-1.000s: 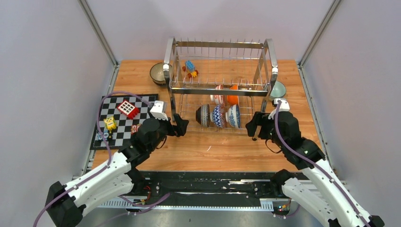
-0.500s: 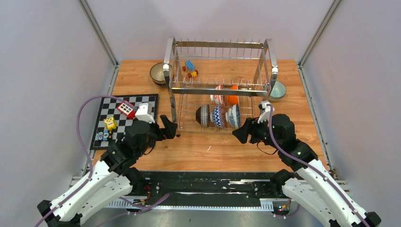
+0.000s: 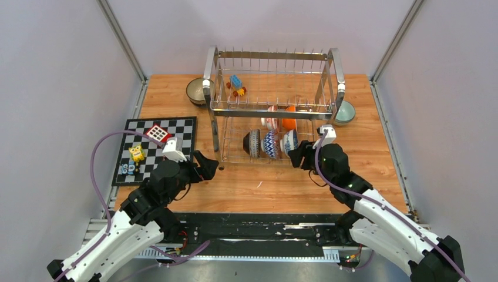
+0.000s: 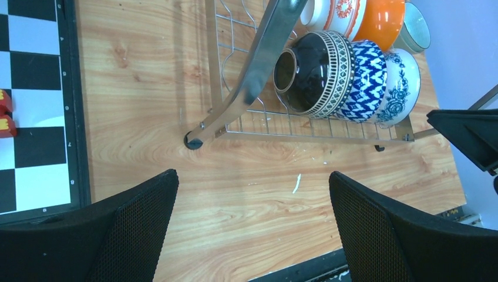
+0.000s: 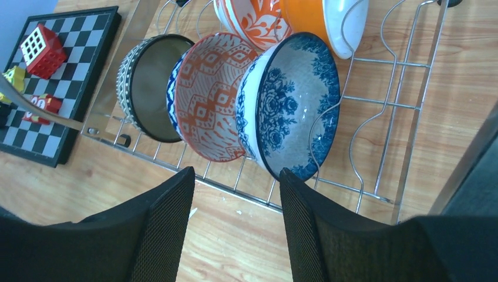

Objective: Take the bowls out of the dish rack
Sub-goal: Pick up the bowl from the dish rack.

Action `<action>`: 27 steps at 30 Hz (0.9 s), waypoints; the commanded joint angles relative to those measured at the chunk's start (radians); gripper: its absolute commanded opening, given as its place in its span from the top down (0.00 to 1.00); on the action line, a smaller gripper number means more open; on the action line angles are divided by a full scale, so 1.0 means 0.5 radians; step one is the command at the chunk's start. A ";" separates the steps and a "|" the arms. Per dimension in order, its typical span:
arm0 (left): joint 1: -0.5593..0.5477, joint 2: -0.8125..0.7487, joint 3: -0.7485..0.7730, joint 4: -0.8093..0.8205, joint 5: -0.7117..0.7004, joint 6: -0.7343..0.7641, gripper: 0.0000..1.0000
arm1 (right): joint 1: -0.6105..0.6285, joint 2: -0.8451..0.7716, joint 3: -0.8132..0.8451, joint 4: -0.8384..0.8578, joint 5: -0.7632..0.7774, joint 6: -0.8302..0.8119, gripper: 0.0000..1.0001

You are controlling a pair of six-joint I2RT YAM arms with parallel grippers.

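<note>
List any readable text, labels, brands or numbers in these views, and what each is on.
No legible words, brands or numbers in any view.
Low red toy block on the chequered board: white marks, too blurred to read.
Red cube: white grid squares only, no characters.
Blue floral bowl and its neighbours: painted patterns only, no lettering.

Bare table [image 3: 282, 188] near the dish rack [image 3: 273, 55] gives me passage. Ahead of my right gripper [image 5: 235, 235], the floral bowl [image 5: 293, 100] has open wire slots on its right and the orange-patterned bowl [image 5: 208, 100] close against its left.
</note>
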 commanded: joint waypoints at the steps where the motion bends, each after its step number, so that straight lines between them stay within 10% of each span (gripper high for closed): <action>1: -0.014 -0.029 -0.047 -0.014 0.031 -0.048 0.00 | 0.068 0.058 -0.083 0.373 0.186 -0.092 0.43; 27: -0.015 -0.171 -0.186 0.149 0.072 0.010 0.00 | 0.118 0.244 -0.415 0.937 0.199 -0.454 0.50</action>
